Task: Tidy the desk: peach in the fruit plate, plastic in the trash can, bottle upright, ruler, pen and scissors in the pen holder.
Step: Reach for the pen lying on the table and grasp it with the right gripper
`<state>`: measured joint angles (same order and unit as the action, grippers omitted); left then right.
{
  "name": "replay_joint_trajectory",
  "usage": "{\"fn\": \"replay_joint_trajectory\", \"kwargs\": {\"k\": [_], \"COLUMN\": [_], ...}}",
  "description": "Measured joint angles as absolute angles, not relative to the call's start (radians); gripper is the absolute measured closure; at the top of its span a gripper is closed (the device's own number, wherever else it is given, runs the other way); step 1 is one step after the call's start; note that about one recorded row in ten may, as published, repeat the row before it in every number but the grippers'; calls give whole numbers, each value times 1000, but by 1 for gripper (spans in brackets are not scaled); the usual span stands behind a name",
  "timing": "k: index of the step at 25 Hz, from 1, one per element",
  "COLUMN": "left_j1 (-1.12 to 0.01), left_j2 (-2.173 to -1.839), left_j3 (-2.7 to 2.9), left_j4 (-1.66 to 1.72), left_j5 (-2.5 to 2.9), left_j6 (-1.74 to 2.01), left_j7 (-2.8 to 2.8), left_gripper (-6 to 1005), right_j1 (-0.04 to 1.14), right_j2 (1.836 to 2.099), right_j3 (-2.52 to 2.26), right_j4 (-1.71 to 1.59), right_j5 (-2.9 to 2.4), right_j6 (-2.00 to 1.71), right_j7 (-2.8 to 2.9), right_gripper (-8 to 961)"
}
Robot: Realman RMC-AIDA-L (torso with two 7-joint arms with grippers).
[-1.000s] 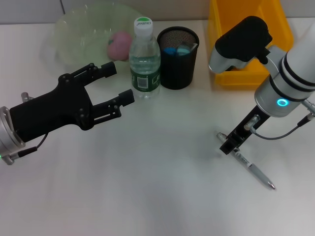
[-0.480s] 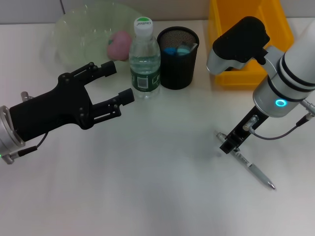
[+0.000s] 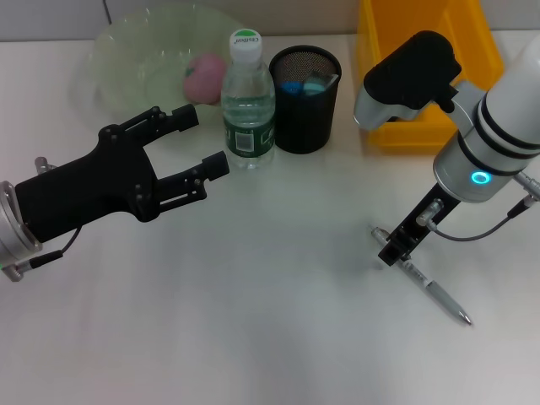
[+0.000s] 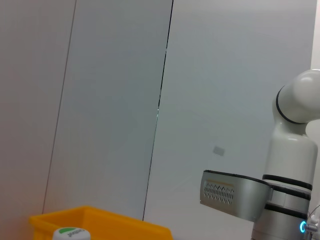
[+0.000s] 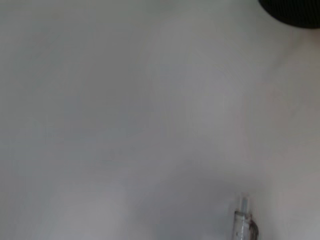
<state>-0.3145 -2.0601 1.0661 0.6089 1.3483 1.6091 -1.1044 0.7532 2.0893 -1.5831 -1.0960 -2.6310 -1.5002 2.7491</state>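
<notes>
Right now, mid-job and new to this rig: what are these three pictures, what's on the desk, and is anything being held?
It is a two-armed robot. The head view looks down on the desk. The left gripper hangs open, holding nothing, near the upright bottle. The right gripper is down at one end of the pen; whether it grips is unclear. Behind stand the pen holder, the fruit plate with the peach, and a yellow bin. The left wrist view shows mostly wall; the right wrist view shows desk and the pen's tip.

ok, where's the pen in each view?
Head view: pen lies on the table, lower right, at the right gripper.
Left wrist view: not in it.
Right wrist view: its end shows at the bottom edge.
Shared landmark: pen holder, dark rim in the right wrist view.
</notes>
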Motion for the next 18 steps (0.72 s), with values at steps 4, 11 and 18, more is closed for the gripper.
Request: {"fn": "replay_joint_trajectory", "kwargs": {"k": [4, 11, 18], "left_j1": [-315, -317, -318], "left_j2": [-2060, -2060, -2060], "left_j3": [1066, 1066, 1066], "left_j4": [609, 609, 609], "left_j5": [1348, 1348, 1348], "left_j6": [1609, 1609, 1609], "left_j7": [-1104, -1104, -1104], "left_gripper": [194, 194, 194], "right_j1": [755, 755, 755], "right_j2": [2089, 2089, 2089], "right_j3": [-1583, -1586, -1597], "right_j4": [-1094, -1094, -1092], "right_j5": [-2631, -2633, -2634], "right_j6": [-1496, -1493, -1483], "right_j7": [2749, 2749, 2751], "right_gripper": [514, 514, 515]}}
